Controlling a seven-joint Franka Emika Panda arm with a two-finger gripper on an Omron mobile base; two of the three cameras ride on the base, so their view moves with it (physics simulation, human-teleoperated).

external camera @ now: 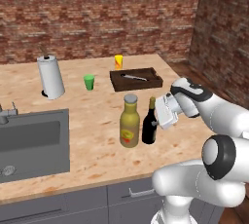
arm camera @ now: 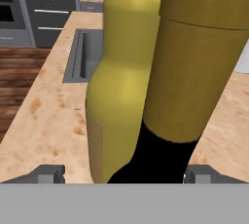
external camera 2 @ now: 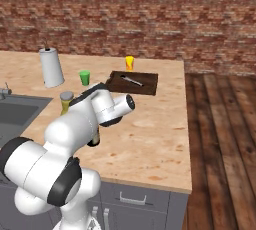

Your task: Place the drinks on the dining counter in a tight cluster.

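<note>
1. My claw (external camera: 156,113) stands spread at the neck of the wine bottle (external camera: 150,124); in the hand view my two fingertips (arm camera: 47,173) sit well apart on either side of its dark body, touching nothing, so I pinch nothing.
2. The wine bottle stands upright on the counter (external camera: 97,145), right in front of my claw.
3. Just past it, on its far side from me, stands the fat yellow bottle (external camera: 129,122), also upright. The two look close, perhaps touching; I cannot tell which.
4. I judge two drinks are clustered. A small clear red-capped bottle I cannot make out, so at least that one seems left.
5. The left base view gives both bottles side by side, plus the green cup (external camera: 89,82), orange cup (external camera: 118,61), tray (external camera: 135,79) and paper roll (external camera: 50,77) well beyond my claw.
6. In the right base view my own arm covers the wine bottle; the yellow bottle's cap (external camera 2: 66,96) peeks out.
7. The hand view alone shows my fingertips' gap.
</note>
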